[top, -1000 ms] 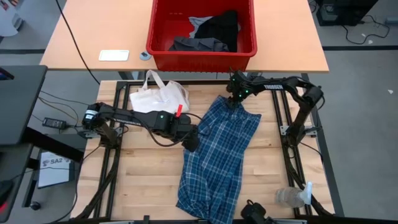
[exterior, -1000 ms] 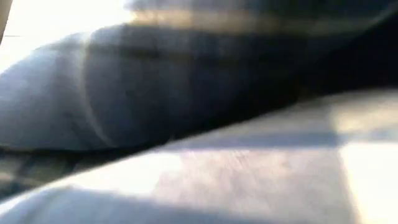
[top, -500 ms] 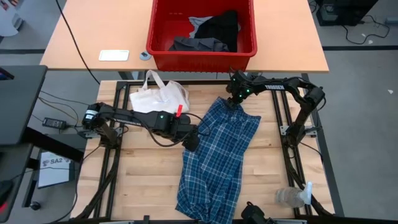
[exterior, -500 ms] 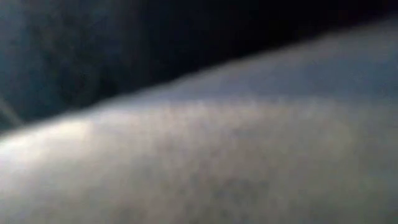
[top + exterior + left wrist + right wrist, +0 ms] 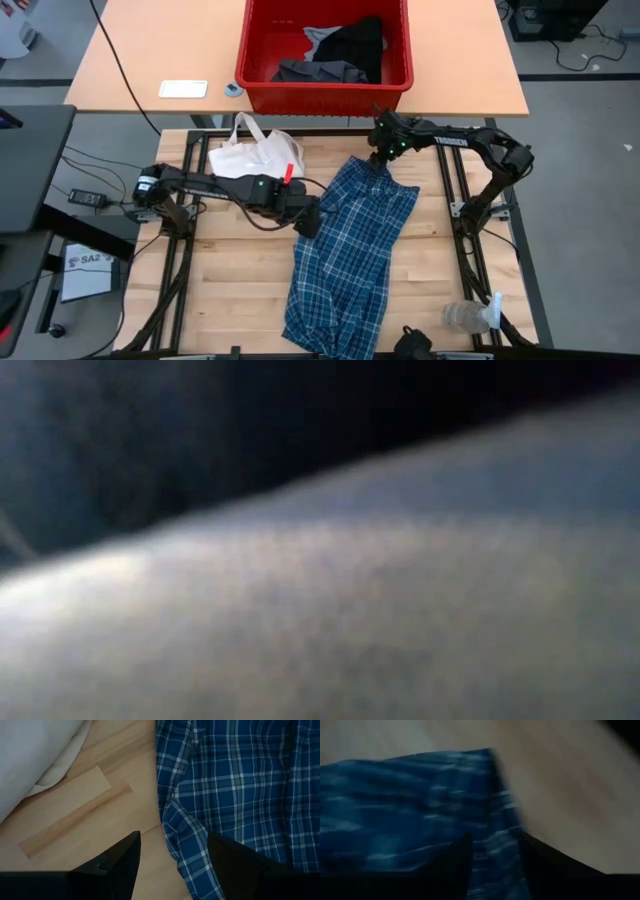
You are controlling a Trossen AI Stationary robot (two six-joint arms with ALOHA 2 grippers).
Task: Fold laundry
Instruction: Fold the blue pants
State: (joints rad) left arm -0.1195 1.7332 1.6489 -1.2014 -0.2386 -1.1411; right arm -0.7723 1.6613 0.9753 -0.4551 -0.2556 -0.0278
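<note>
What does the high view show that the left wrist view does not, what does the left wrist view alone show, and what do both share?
Only the high view shows the red bin holding dark clothes, the right tool at the plaid garment's far edge, and the garment's full length. Only the left wrist view shows the left tool open, one finger over bare wood, the other over plaid cloth. Both show the plaid garment, the cream bag and the wooden table.

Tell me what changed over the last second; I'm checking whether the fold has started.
Little. The right claw stays at the far edge of the plaid garment, its elbow swinging outward. The left claw stays at the garment's left edge, fingers open. The garment's near hem drew in slightly; no fold yet.
</note>
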